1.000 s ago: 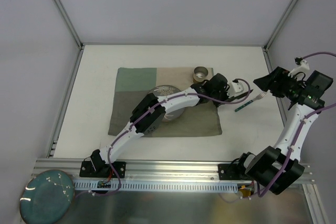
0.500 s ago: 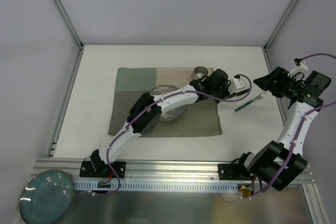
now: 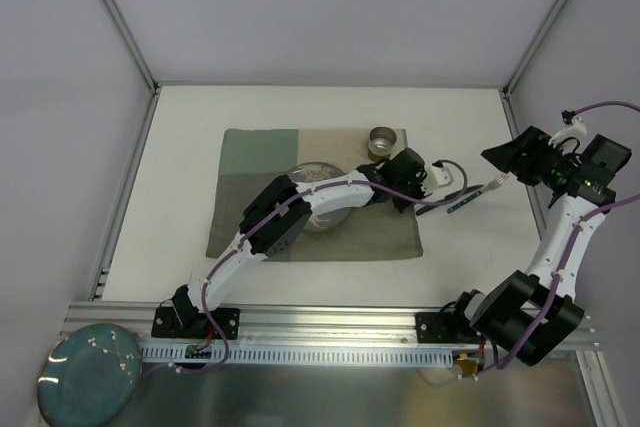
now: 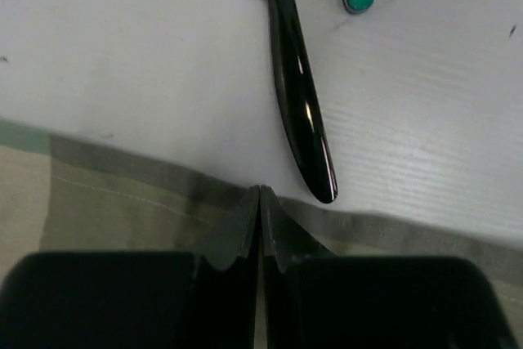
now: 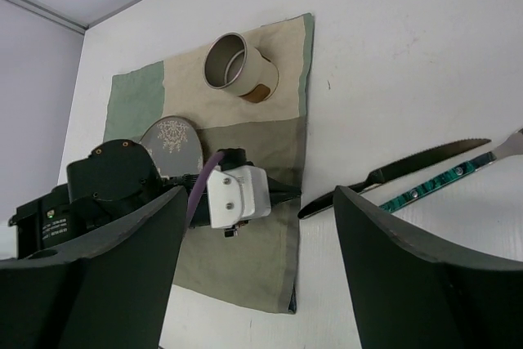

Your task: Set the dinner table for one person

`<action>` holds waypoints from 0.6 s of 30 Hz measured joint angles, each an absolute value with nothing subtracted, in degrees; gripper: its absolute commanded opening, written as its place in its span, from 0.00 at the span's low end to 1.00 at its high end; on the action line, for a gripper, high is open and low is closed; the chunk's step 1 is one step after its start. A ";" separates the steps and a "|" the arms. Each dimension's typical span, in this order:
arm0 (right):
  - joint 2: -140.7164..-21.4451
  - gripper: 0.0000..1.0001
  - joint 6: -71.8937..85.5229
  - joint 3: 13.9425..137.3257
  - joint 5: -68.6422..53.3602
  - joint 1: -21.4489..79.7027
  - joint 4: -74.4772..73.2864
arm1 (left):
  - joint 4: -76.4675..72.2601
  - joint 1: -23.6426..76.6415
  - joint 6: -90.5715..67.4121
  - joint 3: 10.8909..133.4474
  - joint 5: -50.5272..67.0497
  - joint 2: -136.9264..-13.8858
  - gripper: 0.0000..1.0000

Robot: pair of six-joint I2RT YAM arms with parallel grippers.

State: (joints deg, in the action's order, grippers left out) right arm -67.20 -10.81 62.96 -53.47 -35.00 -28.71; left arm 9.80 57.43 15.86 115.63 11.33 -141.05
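Left gripper (image 4: 260, 195) closed, empty, over mat (image 4: 114, 194) edge; knife (image 4: 299, 108) handle just ahead on table (image 4: 122, 46). Right gripper (image 3: 495, 157) apart, empty.

Soft, even overhead light leaves the white dinner table (image 3: 180, 167) bright in the top view, with only faint shadows under the arms. In the left wrist view a thin glare streak runs down the black knife handle (image 4: 298, 96), and the left gripper (image 4: 260, 202) at the bottom edge is dark and blurred. The right gripper (image 5: 260, 194), filling its view's lower corners, seems slightly soft too.
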 measured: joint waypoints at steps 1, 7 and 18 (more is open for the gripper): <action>-67.18 0.76 -10.72 62.98 -53.52 -35.00 -28.71 | 9.65 57.41 15.86 114.24 11.38 -140.86 0.00; -67.18 0.76 -10.44 62.98 -54.35 -35.00 -28.53 | 9.30 57.28 15.73 108.71 10.81 -136.77 0.00; -67.18 0.79 -10.07 62.98 -54.39 -35.00 -28.45 | 10.61 57.87 15.05 109.69 11.44 -136.75 0.54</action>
